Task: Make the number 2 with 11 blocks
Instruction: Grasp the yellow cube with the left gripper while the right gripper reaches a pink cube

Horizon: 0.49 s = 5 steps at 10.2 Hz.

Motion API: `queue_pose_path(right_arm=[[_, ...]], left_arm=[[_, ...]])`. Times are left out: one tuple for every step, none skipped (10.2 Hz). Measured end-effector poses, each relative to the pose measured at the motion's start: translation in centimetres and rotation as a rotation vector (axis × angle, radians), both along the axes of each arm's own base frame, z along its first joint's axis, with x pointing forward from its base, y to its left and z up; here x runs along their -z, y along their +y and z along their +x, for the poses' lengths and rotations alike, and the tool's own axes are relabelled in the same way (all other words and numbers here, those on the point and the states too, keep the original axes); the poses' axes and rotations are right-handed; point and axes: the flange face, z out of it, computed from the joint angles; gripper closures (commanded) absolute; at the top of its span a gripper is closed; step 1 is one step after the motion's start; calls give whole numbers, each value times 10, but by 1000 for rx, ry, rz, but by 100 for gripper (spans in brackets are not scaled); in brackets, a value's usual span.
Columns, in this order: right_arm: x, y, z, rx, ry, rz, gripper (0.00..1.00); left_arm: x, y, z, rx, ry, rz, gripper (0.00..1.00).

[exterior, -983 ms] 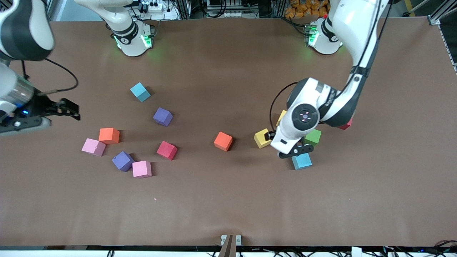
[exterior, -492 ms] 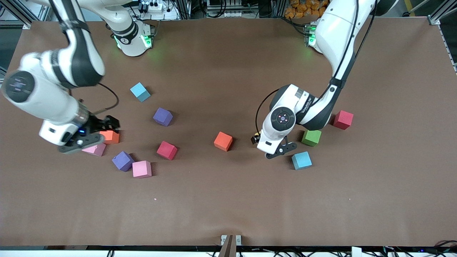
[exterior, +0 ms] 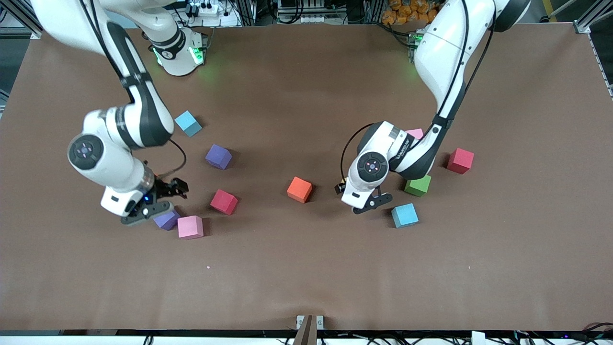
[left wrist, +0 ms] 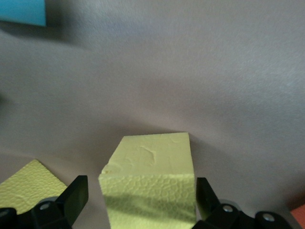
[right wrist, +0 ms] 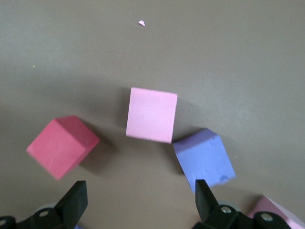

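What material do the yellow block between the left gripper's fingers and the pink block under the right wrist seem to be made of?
The yellow block looks like matte foam: its faces show a fine pebbled grain, small dents and a chipped corner. The pink block also looks like matte foam or soft rubber, with flat colour, no gloss and slightly soft edges; its grain is less plain, so this is less sure.

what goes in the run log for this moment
left gripper: open astride yellow block | right gripper: open over pink block, purple block | digit: unbuilt
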Motion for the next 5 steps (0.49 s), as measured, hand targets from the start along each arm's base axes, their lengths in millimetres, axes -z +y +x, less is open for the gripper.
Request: queue_pose_path(right_arm=[[13,3,11,8,3,9,0],[24,5,22,10,3,12,0],[36,8,32,10,4,14,0],[45,9,42,12,-13,17,0],[54,11,49,15,-44,23,0]], left_arm=[[4,-3,-2,-13,2,4,69],[5,-6,-4,-31,1,8,96],[5,-8,-5,-49,-2,12,100],[3,-9,-4,-83,-7,18,100],[1,-8,-2,-130,-18,29,100]])
